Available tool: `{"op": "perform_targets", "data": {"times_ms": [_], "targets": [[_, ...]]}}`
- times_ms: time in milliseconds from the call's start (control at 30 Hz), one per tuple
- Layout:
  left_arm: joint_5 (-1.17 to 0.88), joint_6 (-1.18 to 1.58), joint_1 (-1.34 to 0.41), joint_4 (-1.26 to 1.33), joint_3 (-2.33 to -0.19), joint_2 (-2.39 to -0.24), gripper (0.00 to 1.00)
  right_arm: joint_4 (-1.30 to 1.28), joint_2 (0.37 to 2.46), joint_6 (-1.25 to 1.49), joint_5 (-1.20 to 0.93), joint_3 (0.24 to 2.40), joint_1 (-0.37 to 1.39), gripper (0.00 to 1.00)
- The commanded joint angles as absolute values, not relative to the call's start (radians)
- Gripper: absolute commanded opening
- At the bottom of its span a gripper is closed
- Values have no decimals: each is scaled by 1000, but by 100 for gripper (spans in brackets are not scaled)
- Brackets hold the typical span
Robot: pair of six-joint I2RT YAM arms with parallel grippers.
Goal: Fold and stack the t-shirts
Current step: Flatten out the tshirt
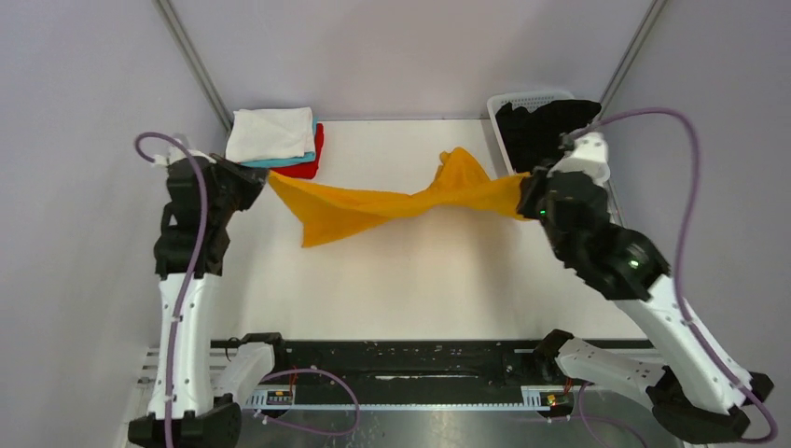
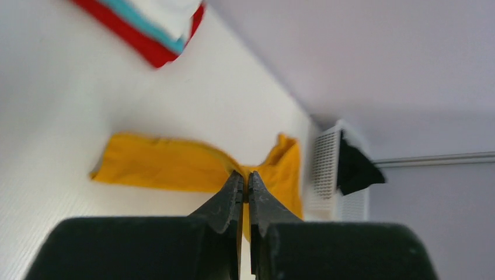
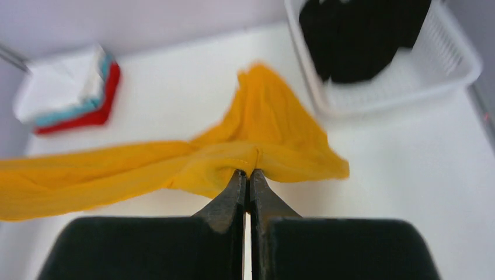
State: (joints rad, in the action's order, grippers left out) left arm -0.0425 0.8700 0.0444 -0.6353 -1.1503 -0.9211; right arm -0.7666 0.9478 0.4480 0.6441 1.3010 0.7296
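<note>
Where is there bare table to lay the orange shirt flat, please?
Bare: the wide stretch of table from the orange shirt to the near edge. Crowded: far left, the folded stack; far right, the basket with the black shirt.

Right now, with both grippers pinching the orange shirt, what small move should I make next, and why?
Probably roll the right wrist to take out the twist before laying the shirt down. The left gripper and right gripper are each shut on one end of the mustard-orange shirt, which stretches between them with a twist near its middle. Set down like that, it likely would not lie flat for folding.
</note>
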Motion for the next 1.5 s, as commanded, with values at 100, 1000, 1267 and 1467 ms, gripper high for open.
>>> {"op": "perform_targets", "data": {"times_ms": [100, 1000, 1267, 1467], "targets": [[16, 850, 43, -802, -1531, -790, 0, -807, 818, 244, 683, 1673, 723, 0], [104, 722, 44, -760, -1642, -899, 0, -614, 954, -146, 814, 1726, 722, 0], [114, 716, 44, -462, -1305, -1261, 0, -399, 1243, -54, 585, 1495, 493, 0], [85, 698, 44, -361, -1426, -1710, 0, -322, 1679, 64, 359, 1594, 369, 0]]}}
